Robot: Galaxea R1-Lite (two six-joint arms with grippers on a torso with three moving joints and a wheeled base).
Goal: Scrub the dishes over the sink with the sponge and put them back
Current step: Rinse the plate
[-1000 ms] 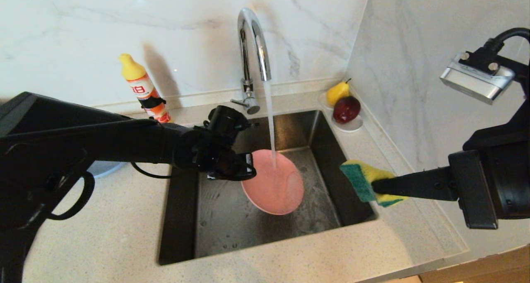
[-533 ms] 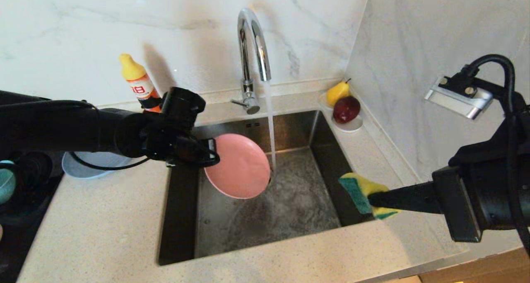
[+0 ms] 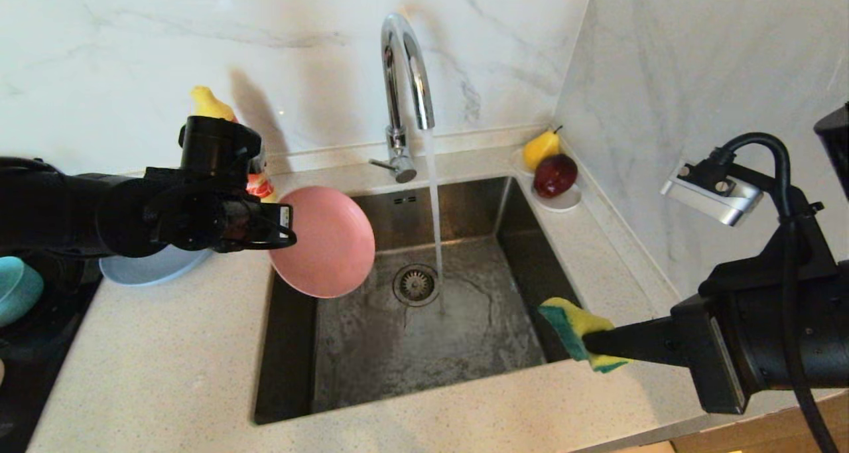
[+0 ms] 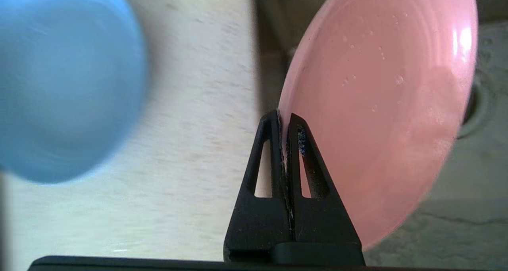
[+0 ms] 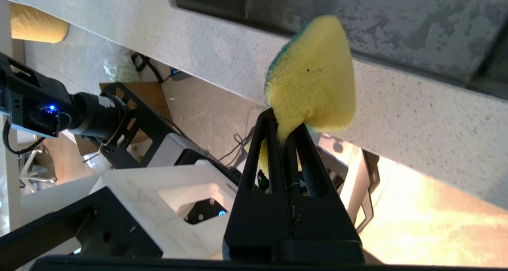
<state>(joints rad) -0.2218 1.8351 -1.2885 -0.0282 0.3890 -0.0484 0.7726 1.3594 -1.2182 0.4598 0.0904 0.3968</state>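
My left gripper (image 3: pixel 284 222) is shut on the rim of the salmon-pink plate (image 3: pixel 326 244), which hangs tilted above the left edge of the sink (image 3: pixel 398 360). In the left wrist view the fingertips pinch the wet plate (image 4: pixel 377 104) at its edge, where the gripper (image 4: pixel 284 119) sits. A grey-blue plate (image 3: pixel 149 268) (image 4: pixel 59 84) lies on the counter left of the sink, and a teal bowl (image 3: pixel 16 288) sits at the far left. My right gripper (image 3: pixel 589 341) (image 5: pixel 285 124) is shut on the yellow-and-green sponge (image 3: pixel 572 328) (image 5: pixel 313 76) above the sink's front right corner.
Water runs from the chrome tap (image 3: pixel 404 62) down next to the drain strainer (image 3: pixel 416 284). A soap bottle (image 3: pixel 211 105) stands behind my left wrist. A white saucer (image 3: pixel 564 201) with a pear and a red fruit sits at the back right corner, against the marble wall.
My left arm has carried the pink plate out of the water stream, up and to the left, over the sink's left edge. The right gripper with the sponge has drifted slightly down and nearer.
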